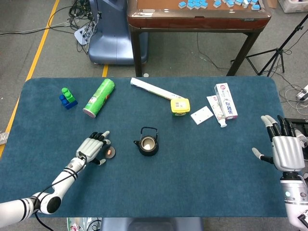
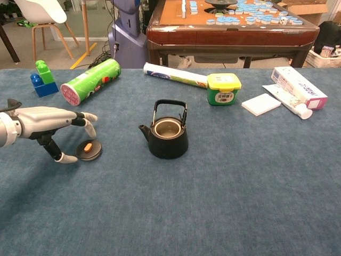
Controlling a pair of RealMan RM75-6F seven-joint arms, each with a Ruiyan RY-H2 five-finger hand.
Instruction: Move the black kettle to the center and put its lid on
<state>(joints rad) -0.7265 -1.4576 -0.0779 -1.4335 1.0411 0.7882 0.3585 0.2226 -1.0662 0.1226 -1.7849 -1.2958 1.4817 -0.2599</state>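
The black kettle point(image 1: 147, 143) point(image 2: 168, 137) stands upright near the middle of the blue table, handle raised and mouth uncovered. Its flat black lid point(image 1: 110, 152) point(image 2: 89, 149), with an orange knob, lies on the cloth to the kettle's left. My left hand point(image 1: 94, 147) point(image 2: 50, 122) arches over the lid's left side. The fingers reach above the lid and the thumb is low on the cloth just left of it. The lid rests flat and is not gripped. My right hand point(image 1: 288, 151) hovers with fingers spread at the table's right edge, far from the kettle, and shows only in the head view.
Behind the lid lie a green can point(image 1: 99, 97) point(image 2: 90, 81) and toy blocks point(image 1: 68, 97) point(image 2: 42, 78). At the back are a white roll point(image 1: 154, 89) point(image 2: 175, 75), a yellow tub point(image 1: 180, 106) point(image 2: 223, 88), a white box point(image 1: 201, 115) point(image 2: 261, 104) and a toothpaste tube point(image 1: 225, 101) point(image 2: 298, 88).
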